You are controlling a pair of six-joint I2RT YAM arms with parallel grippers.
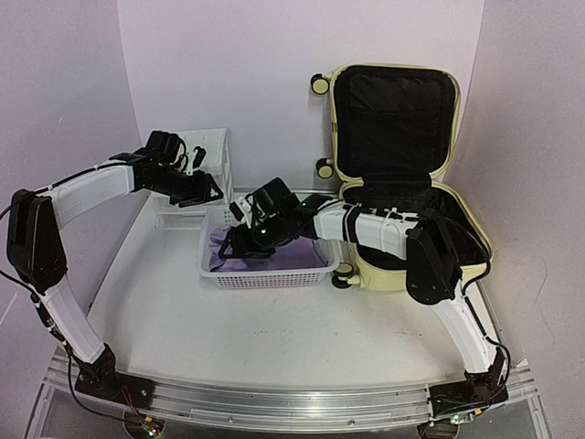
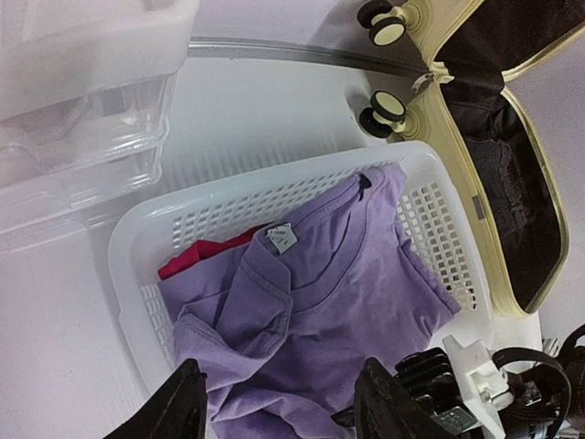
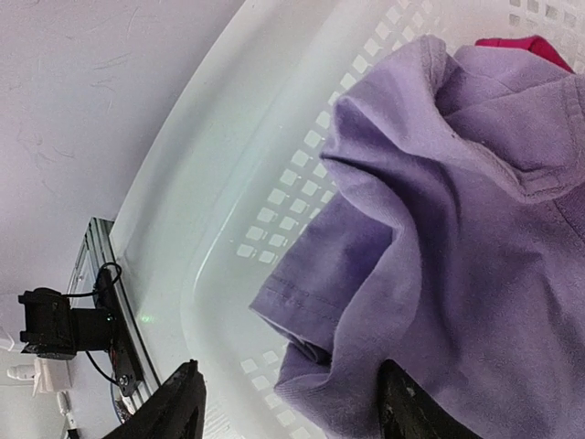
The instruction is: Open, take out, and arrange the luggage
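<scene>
The luggage (image 1: 388,273), a pale yellow hard-shell suitcase, lies open at the right with its lid upright and its black lining showing; its wheels and rim (image 2: 457,119) appear in the left wrist view. A purple shirt (image 2: 338,293) fills the white mesh basket (image 1: 265,277) beside it. My right gripper (image 3: 292,407) is down in the basket, open, with a fold of the purple shirt (image 3: 475,229) between its fingers. My left gripper (image 2: 288,407) hangs open above the basket's back left corner and holds nothing.
A red garment (image 2: 196,256) lies under the purple shirt. The white plastic drawer unit (image 1: 210,151) stands just behind the left gripper (image 1: 208,194). The basket's wall (image 3: 238,183) is close to the right gripper's left finger. The luggage wheels (image 2: 384,110) sit beside the basket.
</scene>
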